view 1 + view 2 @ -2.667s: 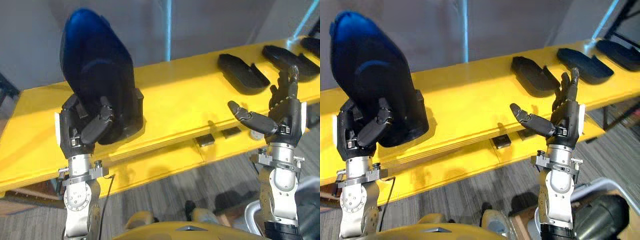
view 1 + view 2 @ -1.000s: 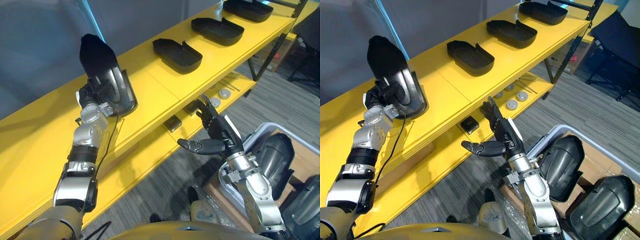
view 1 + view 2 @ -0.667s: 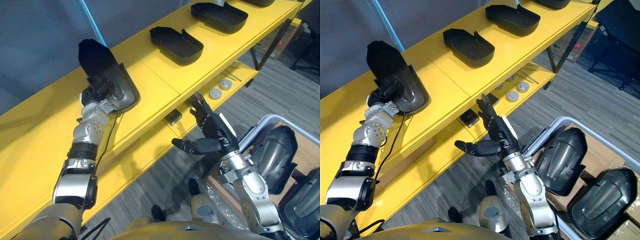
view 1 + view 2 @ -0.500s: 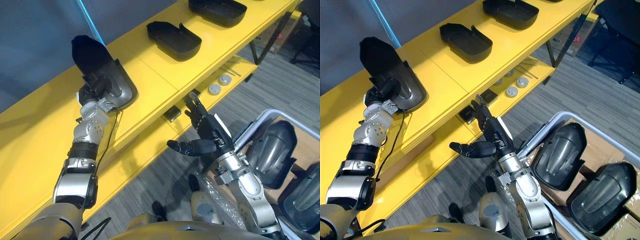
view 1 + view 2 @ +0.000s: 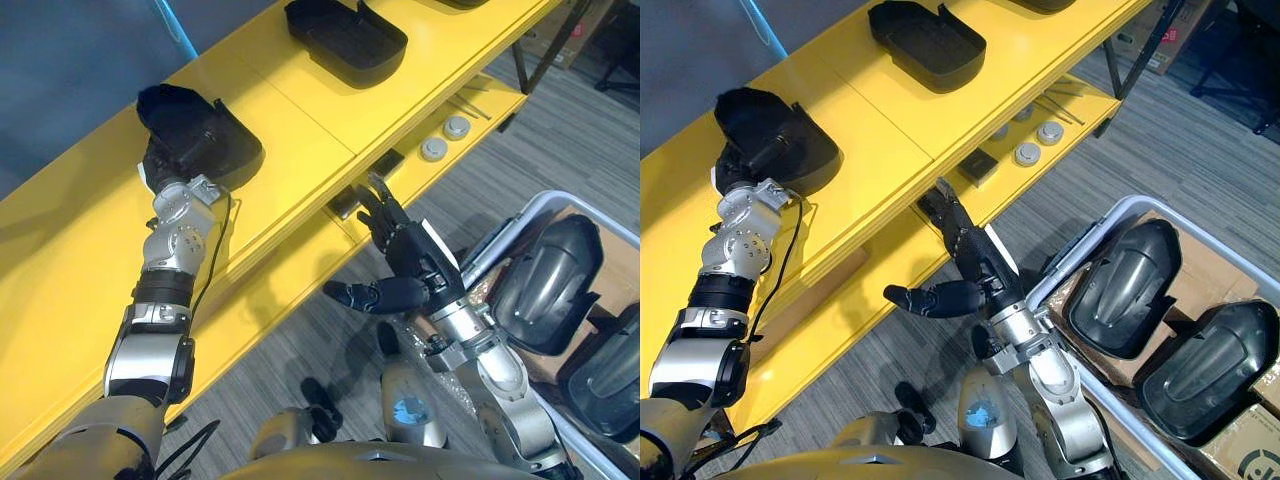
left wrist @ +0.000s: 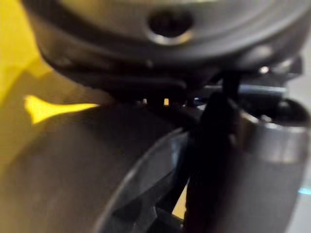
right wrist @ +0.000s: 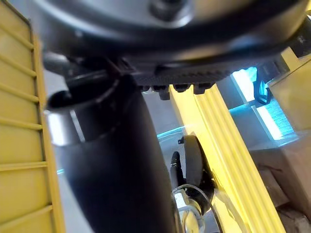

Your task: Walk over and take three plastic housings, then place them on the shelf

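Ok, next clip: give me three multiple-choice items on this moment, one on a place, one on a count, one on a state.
1. Where does the housing at the left hand lie? A on the floor; B on the shelf's top board; C in the bin.
2. How many housings show in the bin? A two; B four; C none.
3. The right hand is: A shut on a housing; B shut, empty; C open, empty.

Key: B, it rests on the yellow shelf; A, two dark shells lie side by side; C, its straight fingers hold nothing.
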Motion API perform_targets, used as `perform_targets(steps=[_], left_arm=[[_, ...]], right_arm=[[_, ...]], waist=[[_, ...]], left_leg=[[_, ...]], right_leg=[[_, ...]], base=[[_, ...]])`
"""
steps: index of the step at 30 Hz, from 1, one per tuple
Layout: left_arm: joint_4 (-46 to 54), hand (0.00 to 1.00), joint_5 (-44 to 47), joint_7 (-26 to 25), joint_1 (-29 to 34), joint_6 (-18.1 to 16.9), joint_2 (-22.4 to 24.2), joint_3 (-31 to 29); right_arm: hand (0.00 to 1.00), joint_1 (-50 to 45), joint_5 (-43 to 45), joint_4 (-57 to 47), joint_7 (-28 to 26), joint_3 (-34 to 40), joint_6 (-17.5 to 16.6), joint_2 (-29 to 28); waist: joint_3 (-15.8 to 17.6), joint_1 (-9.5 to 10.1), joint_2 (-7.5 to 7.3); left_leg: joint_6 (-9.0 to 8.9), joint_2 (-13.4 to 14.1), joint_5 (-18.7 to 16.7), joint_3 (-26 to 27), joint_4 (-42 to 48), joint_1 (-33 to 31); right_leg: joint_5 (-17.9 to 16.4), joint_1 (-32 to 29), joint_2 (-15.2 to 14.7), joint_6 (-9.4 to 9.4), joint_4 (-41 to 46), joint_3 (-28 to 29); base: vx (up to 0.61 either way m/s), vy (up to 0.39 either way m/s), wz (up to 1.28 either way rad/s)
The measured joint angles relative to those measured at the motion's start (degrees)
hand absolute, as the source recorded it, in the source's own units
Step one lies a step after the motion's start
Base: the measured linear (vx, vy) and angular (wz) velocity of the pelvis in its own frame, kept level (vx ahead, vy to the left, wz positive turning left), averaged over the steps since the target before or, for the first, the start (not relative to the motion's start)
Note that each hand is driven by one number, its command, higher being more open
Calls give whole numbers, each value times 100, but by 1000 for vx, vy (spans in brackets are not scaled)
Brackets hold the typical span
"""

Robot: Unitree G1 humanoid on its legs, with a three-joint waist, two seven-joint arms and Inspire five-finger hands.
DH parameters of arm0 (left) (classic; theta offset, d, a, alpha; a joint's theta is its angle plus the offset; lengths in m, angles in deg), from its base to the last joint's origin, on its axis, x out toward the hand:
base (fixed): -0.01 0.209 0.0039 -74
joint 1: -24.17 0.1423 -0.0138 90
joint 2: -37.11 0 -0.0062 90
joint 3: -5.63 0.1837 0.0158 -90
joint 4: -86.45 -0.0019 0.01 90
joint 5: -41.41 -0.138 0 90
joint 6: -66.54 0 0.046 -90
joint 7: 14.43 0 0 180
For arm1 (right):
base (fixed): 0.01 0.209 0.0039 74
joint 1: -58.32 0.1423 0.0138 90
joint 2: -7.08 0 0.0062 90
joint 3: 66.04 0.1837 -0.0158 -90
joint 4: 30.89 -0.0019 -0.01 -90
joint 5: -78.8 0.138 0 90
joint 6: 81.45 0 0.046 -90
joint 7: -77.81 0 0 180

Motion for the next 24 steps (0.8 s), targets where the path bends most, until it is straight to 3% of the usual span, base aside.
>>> perform_targets(steps=[9, 19, 24], left_arm=[[76, 100, -186, 205, 0, 294, -70, 5], [-249, 100, -1979, 506, 29, 1243, -641, 0], [-584, 100, -2863, 719, -2, 1413, -1072, 65]], right_arm=[[100, -17, -1, 0, 69, -41, 0, 0], [100, -278, 0, 102, 54, -145, -1, 4], [100, -261, -2, 529, 46, -145, -6, 41]], waist=[[-10, 9, 7], [-242, -125, 11], [-532, -94, -14]], left_leg=[[16, -7, 66, -126, -32, 42], [0, -16, 204, -361, -238, 245], [-11, -9, 223, -515, -317, 337]], right_leg=[[2, 38, -10, -21, 49, -91], [19, 385, 11, -46, -211, -328], [71, 628, 31, -78, -455, -427]], base=[[-5, -13, 4], [-8, -18, 10], [14, -5, 13]])
